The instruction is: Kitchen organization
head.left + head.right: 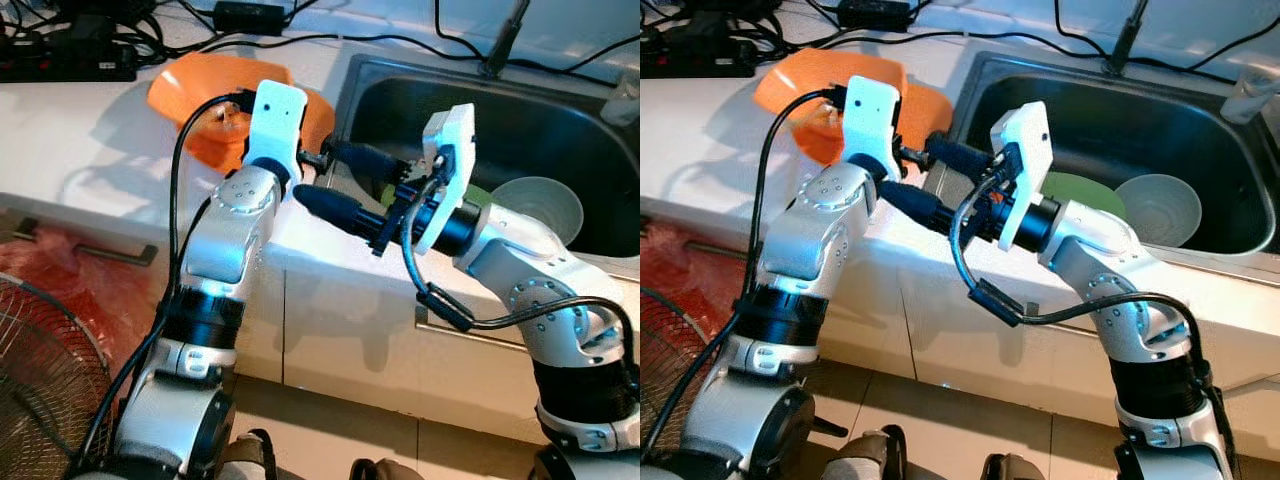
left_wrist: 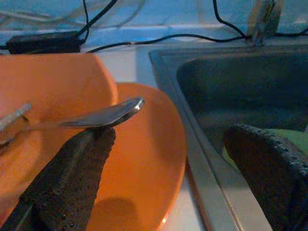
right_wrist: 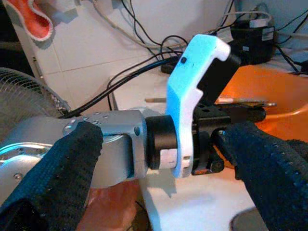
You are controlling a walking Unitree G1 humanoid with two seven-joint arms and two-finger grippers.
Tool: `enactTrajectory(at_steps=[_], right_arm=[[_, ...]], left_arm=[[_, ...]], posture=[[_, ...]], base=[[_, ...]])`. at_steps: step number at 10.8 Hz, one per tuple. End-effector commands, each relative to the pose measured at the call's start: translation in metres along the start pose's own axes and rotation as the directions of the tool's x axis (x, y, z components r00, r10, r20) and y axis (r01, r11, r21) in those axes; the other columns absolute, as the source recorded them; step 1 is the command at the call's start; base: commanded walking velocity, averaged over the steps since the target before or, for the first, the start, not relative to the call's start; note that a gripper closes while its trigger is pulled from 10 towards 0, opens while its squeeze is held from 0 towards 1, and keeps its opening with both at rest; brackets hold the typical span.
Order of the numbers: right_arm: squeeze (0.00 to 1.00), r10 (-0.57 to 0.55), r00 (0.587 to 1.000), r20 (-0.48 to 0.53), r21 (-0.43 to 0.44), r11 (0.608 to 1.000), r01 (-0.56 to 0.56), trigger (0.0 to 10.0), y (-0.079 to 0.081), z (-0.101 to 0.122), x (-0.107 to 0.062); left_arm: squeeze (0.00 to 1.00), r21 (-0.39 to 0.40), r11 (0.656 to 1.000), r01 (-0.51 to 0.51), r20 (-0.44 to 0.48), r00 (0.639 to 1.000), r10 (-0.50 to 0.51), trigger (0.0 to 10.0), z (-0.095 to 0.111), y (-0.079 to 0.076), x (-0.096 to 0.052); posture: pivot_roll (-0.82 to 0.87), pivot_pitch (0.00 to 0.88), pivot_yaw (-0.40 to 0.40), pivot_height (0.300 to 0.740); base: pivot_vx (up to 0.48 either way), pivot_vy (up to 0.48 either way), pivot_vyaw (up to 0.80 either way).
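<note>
1. I see the orange plate lying on the white counter, just beside the left rim of the sink; it is smooth, glossy and shallow.
2. A second orange dish sits partly on the plate, toward the wall, and is more deeply curved.
3. A metal spoon lies across the orange dishes, its polished bowl pointing toward the sink.
4. My left gripper hovers over the plate's sink-side edge with its fingers spread wide; their pads are black and pebbled, and one sits right under the spoon's bowl in the wrist view. I cannot tell if it touches.
5. My right gripper reaches across toward the left wrist, fingers parted on the sink side of that wrist's silver barrel, not touching it.
6. The sink is dark brushed steel; inside lie a green plate and a translucent round bowl, side by side.
7. Black cables and a power strip run along the back of the counter.
8. A wire fan cage stands low on the robot's left.
</note>
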State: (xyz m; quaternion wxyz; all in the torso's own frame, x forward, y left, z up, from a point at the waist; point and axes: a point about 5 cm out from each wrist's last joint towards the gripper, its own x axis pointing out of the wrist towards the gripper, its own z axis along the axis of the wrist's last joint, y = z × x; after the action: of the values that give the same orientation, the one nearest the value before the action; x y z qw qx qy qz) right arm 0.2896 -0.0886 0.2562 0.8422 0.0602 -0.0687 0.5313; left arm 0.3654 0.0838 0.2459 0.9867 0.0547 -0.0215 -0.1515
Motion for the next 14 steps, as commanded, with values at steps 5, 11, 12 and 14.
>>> enactTrajectory(at_steps=[5,11,12,14], right_arm=[[0.0,0.02,1.0,0.009,-0.036,0.999,-0.019,10.0,-0.001,0.004,0.004],[0.0,-0.071,0.996,0.063,-0.012,0.997,0.072,10.0,-0.007,-0.002,0.012],[0.0,-0.093,0.993,0.073,-0.006,0.996,0.094,10.0,-0.008,-0.002,0.013],[0.0,-0.187,0.978,0.096,0.022,0.982,0.186,10.0,-0.015,-0.005,0.017]], left_arm=[[0.0,-0.026,0.998,0.051,-0.02,0.998,-0.052,10.0,-0.011,-0.008,-0.017],[0.0,0.062,0.987,-0.151,0.144,0.979,0.141,10.0,-0.009,0.026,-0.062],[0.0,0.077,0.978,-0.195,0.149,0.972,0.182,10.0,-0.012,0.029,-0.067],[0.0,0.151,0.965,-0.217,0.109,0.973,0.201,10.0,-0.02,0.028,-0.073]], posture=[[0.05,0.097,-0.07,0.74],[0.08,0.102,-0.064,0.74],[0.08,0.103,-0.066,0.74],[0.08,0.103,-0.071,0.74]], base=[[0.0,0.0,0.0],[0.0,0.0,0.0],[0.0,0.0,0.0],[0.0,0.0,0.0]])
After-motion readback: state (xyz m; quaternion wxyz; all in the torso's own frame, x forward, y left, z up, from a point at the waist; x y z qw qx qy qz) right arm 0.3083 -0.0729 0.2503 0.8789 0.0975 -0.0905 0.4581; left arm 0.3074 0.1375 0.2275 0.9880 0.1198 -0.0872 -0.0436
